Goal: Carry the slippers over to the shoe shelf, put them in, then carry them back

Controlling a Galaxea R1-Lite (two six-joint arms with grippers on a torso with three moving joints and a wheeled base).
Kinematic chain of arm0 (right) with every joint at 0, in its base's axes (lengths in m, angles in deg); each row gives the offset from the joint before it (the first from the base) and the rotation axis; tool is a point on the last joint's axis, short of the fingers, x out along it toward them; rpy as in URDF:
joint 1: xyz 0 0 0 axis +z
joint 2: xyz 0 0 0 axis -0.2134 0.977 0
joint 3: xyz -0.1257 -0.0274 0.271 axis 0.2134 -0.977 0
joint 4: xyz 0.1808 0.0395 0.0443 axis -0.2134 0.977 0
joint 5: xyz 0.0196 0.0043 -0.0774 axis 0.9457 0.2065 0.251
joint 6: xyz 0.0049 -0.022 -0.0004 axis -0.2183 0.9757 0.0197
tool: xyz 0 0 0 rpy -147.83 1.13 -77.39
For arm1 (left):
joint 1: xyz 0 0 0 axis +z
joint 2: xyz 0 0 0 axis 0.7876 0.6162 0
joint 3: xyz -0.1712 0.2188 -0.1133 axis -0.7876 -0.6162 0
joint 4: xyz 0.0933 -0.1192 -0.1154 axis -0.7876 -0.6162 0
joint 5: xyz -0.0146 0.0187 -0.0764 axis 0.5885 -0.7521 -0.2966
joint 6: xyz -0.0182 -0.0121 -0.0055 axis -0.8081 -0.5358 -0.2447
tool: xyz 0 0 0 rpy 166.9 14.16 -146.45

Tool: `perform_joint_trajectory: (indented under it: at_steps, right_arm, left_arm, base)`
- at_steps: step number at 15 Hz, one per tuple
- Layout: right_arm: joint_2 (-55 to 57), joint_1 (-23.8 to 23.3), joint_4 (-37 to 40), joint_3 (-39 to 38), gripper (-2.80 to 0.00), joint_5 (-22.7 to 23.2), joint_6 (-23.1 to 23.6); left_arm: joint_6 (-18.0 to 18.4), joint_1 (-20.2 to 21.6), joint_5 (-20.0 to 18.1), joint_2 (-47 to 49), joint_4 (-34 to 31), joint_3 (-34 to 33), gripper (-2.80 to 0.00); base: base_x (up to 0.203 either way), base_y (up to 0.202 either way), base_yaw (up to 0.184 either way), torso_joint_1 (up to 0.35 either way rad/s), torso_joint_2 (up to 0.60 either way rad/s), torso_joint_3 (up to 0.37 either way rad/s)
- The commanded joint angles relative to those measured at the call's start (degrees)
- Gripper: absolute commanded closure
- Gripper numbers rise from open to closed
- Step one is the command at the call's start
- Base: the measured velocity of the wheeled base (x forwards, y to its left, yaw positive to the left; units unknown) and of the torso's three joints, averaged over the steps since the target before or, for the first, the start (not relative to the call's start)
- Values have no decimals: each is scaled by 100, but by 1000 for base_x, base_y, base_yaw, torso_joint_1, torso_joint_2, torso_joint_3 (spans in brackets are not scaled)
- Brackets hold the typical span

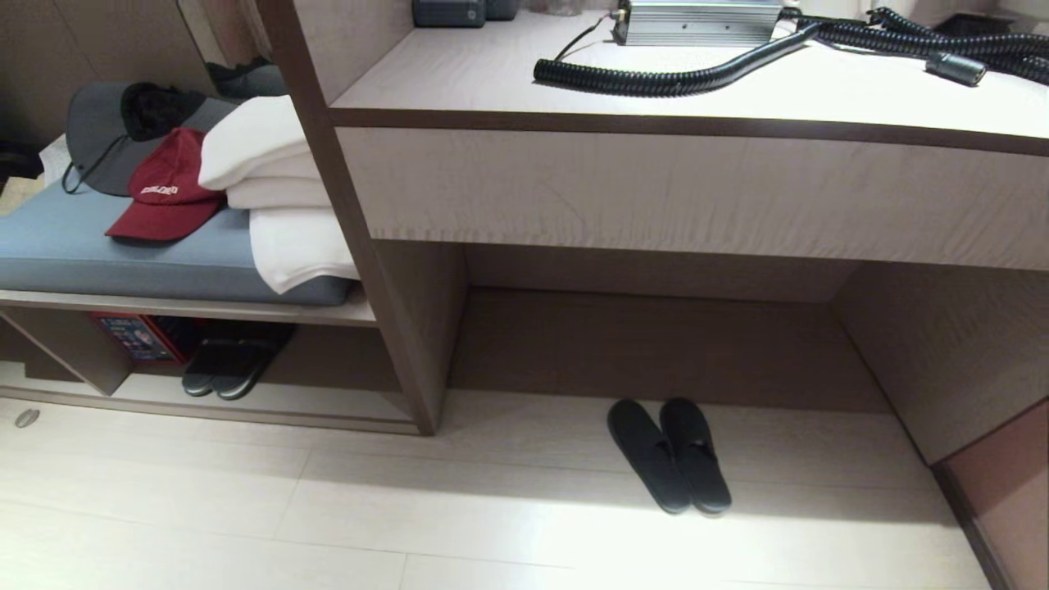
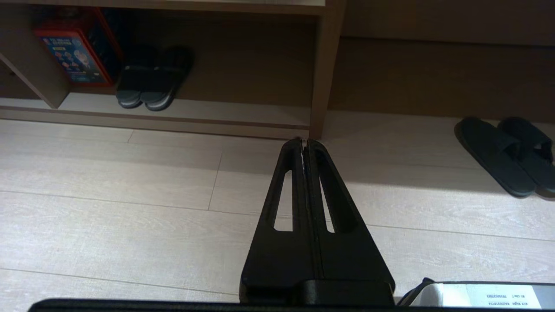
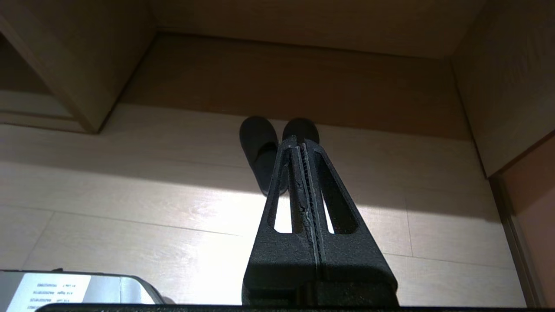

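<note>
Slippers (image 1: pixel 668 455) on floor; wrist views add grippers (both closed).

You face a long beige desk (image 1: pixel 656 188); on its top lie a black coiled hose (image 1: pixel 672 80) and a silver box (image 1: pixel 697 22). Left of the desk, a red cap (image 1: pixel 168 192) and folded white towels (image 1: pixel 270 188) rest on a grey cushion (image 1: pixel 98 262).

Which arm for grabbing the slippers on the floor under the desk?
Probably right: the right gripper points straight at the slippers; from the left gripper they lie far off to the side.
</note>
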State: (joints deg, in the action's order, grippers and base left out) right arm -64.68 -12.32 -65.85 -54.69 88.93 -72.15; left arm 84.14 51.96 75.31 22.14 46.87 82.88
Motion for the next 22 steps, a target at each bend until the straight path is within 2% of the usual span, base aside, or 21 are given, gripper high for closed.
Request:
perform_joint_trajectory:
  at_steps: [1,22]
  right_arm:
    - [7,0,-5,-9,0,-1,4]
    - [16,0,4,-9,0,-36,4]
  left_arm:
    - [1,9,2,5,5,0,0]
    - [36,2,-6,-3,5,0,0]
  base:
    - [0,0,0,2,11,194]
    - [0,0,0,3,2,198]
